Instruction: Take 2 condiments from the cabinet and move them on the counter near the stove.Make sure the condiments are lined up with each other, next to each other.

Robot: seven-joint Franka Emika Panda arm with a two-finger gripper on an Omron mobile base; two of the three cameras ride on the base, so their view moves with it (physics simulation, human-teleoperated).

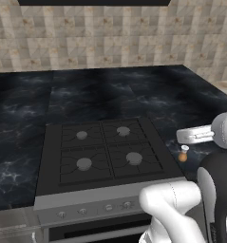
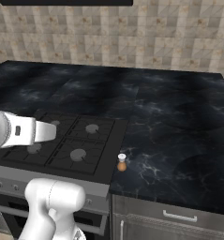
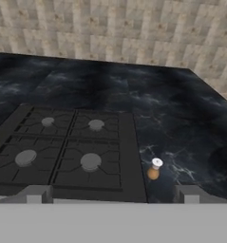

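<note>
Hovering above the front edge of the stove (image 3: 72,152), the hand (image 3: 112,194) has its two fingertips (image 3: 35,194) spread wide with nothing between them. Just beyond the right fingertip, low and slightly right of the hand's centre line, the orange-brown bottle (image 3: 154,169) stands upright on the surface (image 3: 181,123), white cap up, close beside the stove's right edge but apart from it. Its long axis is vertical, so a grasp or a neighbour set down beside it would come from above or from the side.

From the base cameras, the same bottle (image 2: 122,162) sits near the front of the surface, at the stove's right front corner, with the arm's forearm crossing over the burners to its left. In the left base view the bottle (image 1: 183,154) lies just below the white hand end of the arm.

My reading is that one condiment is already placed and the second, not seen in any view, has yet to be fetched; the empty open hand fits that.

Room for the partner is generous: to the bottle's right and behind it the black surface runs bare to the tiled wall (image 3: 134,33). Leftward the stove edge is tight, and the front edge of the surface is near, so the free side is right or rear
</note>
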